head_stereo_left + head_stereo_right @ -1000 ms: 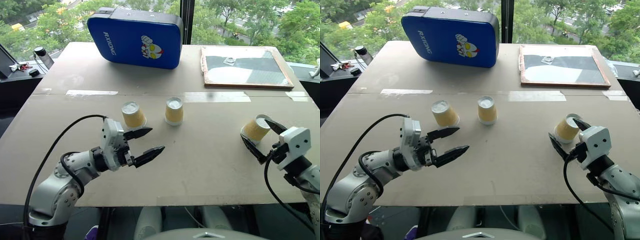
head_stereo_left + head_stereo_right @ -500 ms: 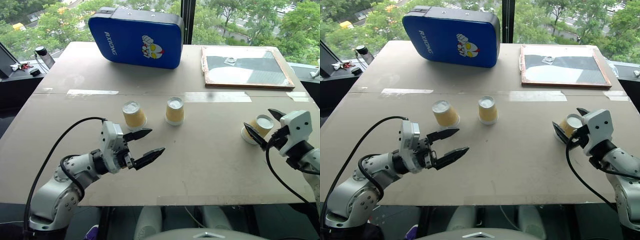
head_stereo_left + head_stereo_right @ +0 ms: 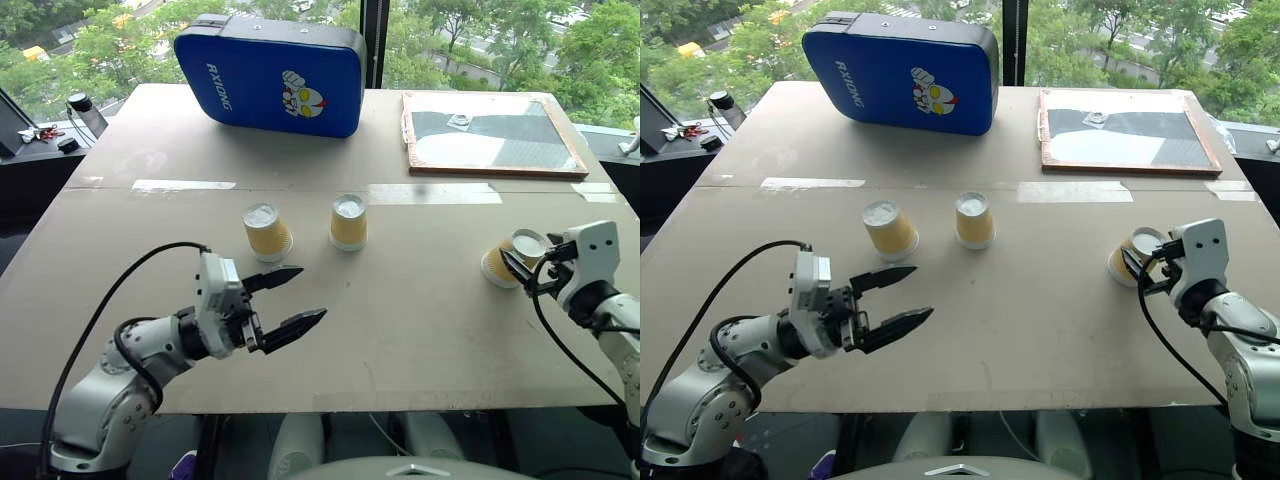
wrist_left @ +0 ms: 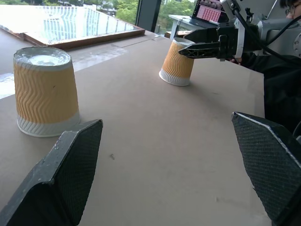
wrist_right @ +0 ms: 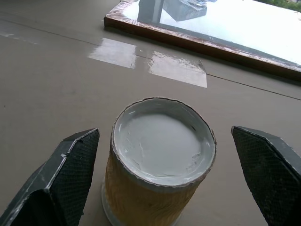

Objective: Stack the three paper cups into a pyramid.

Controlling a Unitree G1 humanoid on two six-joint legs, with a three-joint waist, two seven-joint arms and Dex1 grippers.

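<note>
Three paper cups stand upside down on the table, each with yellow-tan sides and a white base on top. The left cup (image 3: 267, 232) and the middle cup (image 3: 348, 221) are side by side near the table's centre. The third cup (image 3: 508, 262) is far to the right. My right gripper (image 3: 528, 258) is open, with one finger on each side of that cup's (image 5: 160, 155) upper end and a gap on both sides. My left gripper (image 3: 312, 292) hangs open and empty in front of the left cup, a little toward the near edge.
A blue pad (image 3: 270, 75) lies at the table's far edge, and a wooden-framed board (image 3: 490, 132) at the far right. Tape strips (image 3: 184, 185) run across the table behind the cups. A person's dark sleeve (image 4: 282, 70) is beyond the right side.
The right cup still stands upside down on the table. The right gripper has swung further right and turned level over it. The left gripper has moved a little toward the near edge.
</note>
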